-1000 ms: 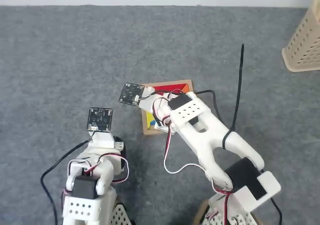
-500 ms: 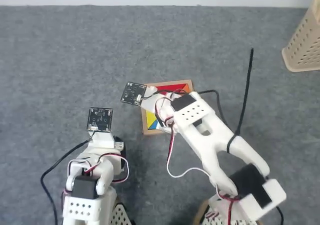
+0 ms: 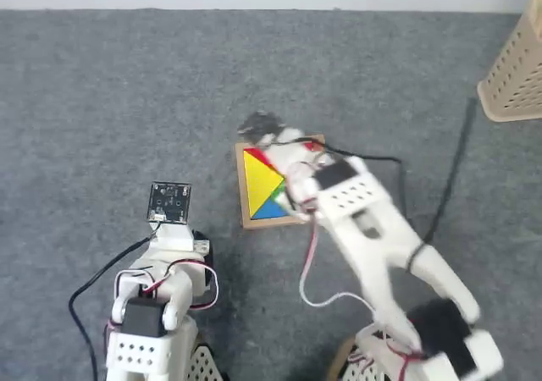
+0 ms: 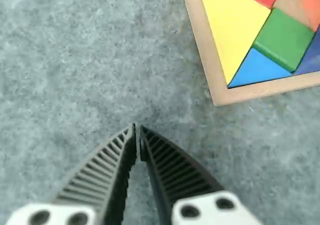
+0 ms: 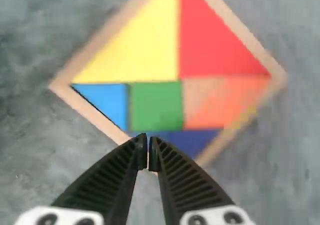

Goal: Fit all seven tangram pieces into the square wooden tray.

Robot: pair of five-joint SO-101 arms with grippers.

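Grey fuzzy cloth covers the counter [image 3: 127, 85]. From high up, the square wooden tray [image 3: 243, 186] lies near the middle. A yellow triangle [image 3: 258, 176] and a blue triangle [image 3: 269, 211] sit inside it. The white right arm [image 3: 364, 220] leans over the tray and hides its other side. The left arm [image 3: 157, 305] sits low down, off to one side of the tray. A tan basket [image 3: 517, 59] with holes stands far off in a corner.

On the left wrist camera, the left pincer [image 4: 138, 129] is clenched with nothing in it (the two black fingers press together). It is over bare counter, near a corner of the tray. A green square [image 4: 285, 37] shows there, touching the yellow and blue triangles.

On the right wrist camera, the right pincer [image 5: 148, 137] is clenched too, and empty. Its tips are above the tray's edge, by a dark blue piece [image 5: 187, 141]. The tray holds a red triangle [image 5: 210, 45] and an orange piece [image 5: 220, 102] beside the others, all lying flat and snug.
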